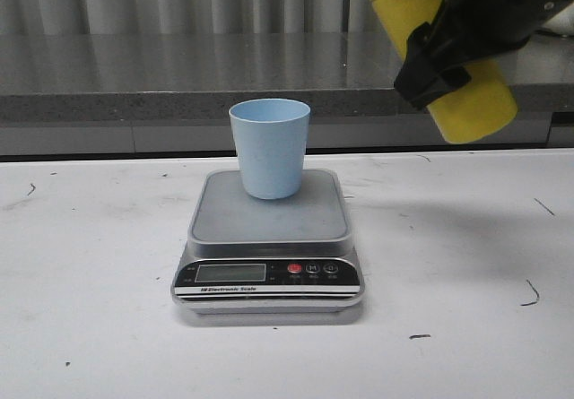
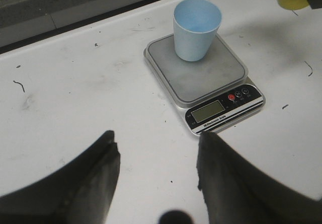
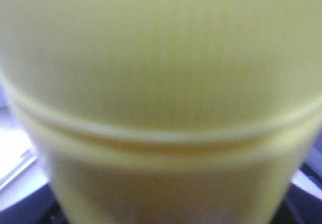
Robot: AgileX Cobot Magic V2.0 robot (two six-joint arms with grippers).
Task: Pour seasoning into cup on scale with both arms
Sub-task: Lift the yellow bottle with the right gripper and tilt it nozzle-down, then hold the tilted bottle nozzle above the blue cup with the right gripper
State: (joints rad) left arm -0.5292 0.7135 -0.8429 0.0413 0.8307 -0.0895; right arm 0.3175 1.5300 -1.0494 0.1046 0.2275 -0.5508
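Note:
The light blue cup (image 1: 269, 146) stands upright at the back of the scale's grey platform (image 1: 269, 220); both also show in the left wrist view, the cup (image 2: 196, 29) on the scale (image 2: 201, 78). My right gripper (image 1: 448, 54) is shut on the yellow seasoning bottle (image 1: 471, 103), held tilted in the air to the upper right of the cup, its nozzle out of frame. The bottle's body fills the right wrist view (image 3: 161, 83). My left gripper (image 2: 157, 156) is open and empty above the table, short of the scale's front.
A dark grey counter ledge (image 1: 179, 85) runs behind the white table (image 1: 90, 309). The table carries small dark scuff marks. The scale's black panel has an LCD (image 1: 230, 273) and a red button (image 1: 294, 269).

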